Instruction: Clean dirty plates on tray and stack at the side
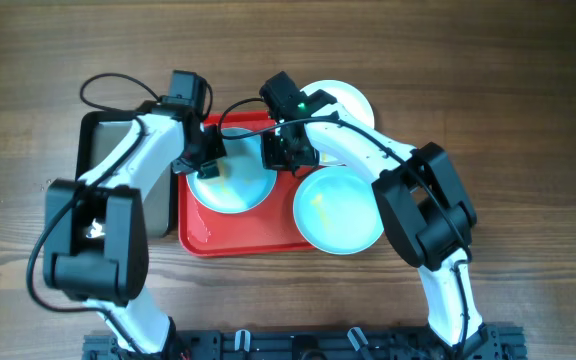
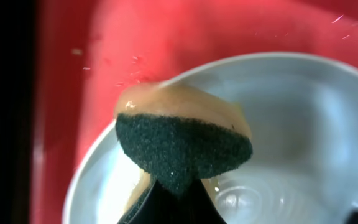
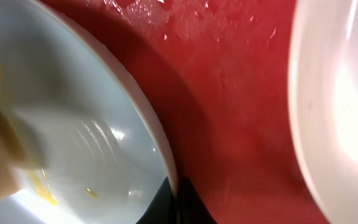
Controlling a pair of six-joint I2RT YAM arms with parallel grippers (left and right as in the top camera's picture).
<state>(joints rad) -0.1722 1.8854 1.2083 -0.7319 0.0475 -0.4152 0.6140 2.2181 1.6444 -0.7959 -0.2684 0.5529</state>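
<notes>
On the tray (image 1: 193, 238), a plate (image 1: 240, 196) lies flat, hollow upward.

The left arm (image 1: 128, 160) covers most of the black tray (image 1: 85, 135); the right arm (image 1: 368, 150) hides part of the white plate (image 1: 353, 100); the sponge (image 2: 185, 149) masks most of the left fingers (image 2: 166, 208); the plate (image 2: 303, 124) runs off both wrist views; the right fingers (image 3: 188, 208) are cropped at the bottom edge, blurred.

I get overhead straight down, wrists close in.
Both wrist views share the pale plate (image 2: 303, 124) on the red tray (image 2: 166, 37).
</notes>
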